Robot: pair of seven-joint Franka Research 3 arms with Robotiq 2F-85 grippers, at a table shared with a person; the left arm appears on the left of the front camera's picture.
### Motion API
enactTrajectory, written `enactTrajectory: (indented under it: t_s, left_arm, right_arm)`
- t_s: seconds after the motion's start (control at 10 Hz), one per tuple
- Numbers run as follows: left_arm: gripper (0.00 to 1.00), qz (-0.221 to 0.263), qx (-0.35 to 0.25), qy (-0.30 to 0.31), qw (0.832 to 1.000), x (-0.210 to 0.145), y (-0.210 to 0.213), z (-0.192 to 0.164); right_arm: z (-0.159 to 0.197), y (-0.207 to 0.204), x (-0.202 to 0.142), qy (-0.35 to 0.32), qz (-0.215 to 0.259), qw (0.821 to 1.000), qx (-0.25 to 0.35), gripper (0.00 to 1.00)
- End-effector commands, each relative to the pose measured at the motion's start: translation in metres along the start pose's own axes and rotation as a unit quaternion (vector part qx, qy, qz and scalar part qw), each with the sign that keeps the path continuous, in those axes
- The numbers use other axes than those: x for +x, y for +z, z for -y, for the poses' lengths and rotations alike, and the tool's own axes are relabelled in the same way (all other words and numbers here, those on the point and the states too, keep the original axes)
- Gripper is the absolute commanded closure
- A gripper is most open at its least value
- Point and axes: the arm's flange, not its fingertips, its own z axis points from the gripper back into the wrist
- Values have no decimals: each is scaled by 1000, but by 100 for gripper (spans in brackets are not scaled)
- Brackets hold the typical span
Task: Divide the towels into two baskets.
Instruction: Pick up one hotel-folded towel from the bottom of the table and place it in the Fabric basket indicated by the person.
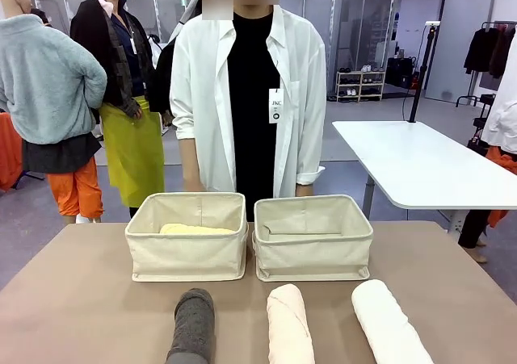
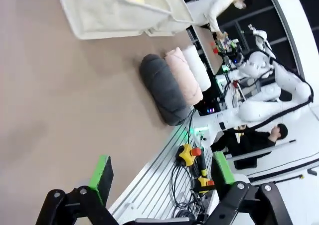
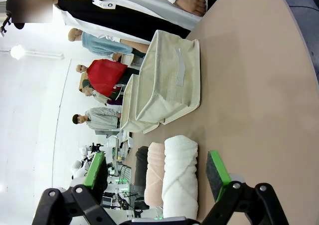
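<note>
Two cream canvas baskets stand side by side mid-table. The pale yellow towel [image 1: 196, 229] lies in the left basket [image 1: 186, 257], and the right basket [image 1: 313, 261] stands beside it. Three rolled towels lie in a row at the near edge: dark grey [image 1: 191, 328], pale pink [image 1: 289, 325] and white [image 1: 389, 325]. My left gripper [image 2: 162, 177] hangs open above the table's near left, off to the side of the dark grey towel [image 2: 162, 88]. Open as well, my right gripper [image 3: 157, 170] hovers near the white towel [image 3: 180, 177], with nothing between its fingers.
A person in a white shirt stands behind the baskets at the far edge, one hand [image 3: 192, 3] resting near the table. Bare brown tabletop [image 1: 73, 299] flanks the baskets. Cables and a yellow stop button [image 2: 188, 154] lie below the near edge. A white table [image 1: 420, 166] stands back right.
</note>
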Motion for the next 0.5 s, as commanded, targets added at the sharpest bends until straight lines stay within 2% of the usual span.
enactTrajectory:
  t_s: [0.0,0.1,0.2,0.3,0.4]
  left_arm:
    - [0,3,-4,31,1000,4,11,-9]
    - [0,-6,3,47,999,7,17,-21]
    - [0,-5,26,35,999,23,13,-38]
    - [0,7,6,28,1000,-8,11,-15]
    - [0,7,6,28,1000,-8,11,-15]
  right_arm:
    - [-1,1,0,2,1,1000,5,0]
    - [-1,1,0,2,1,1000,5,0]
    - [-1,1,0,2,1,1000,5,0]
    - [-1,1,0,2,1,1000,5,0]
    - [-1,1,0,2,1,1000,5,0]
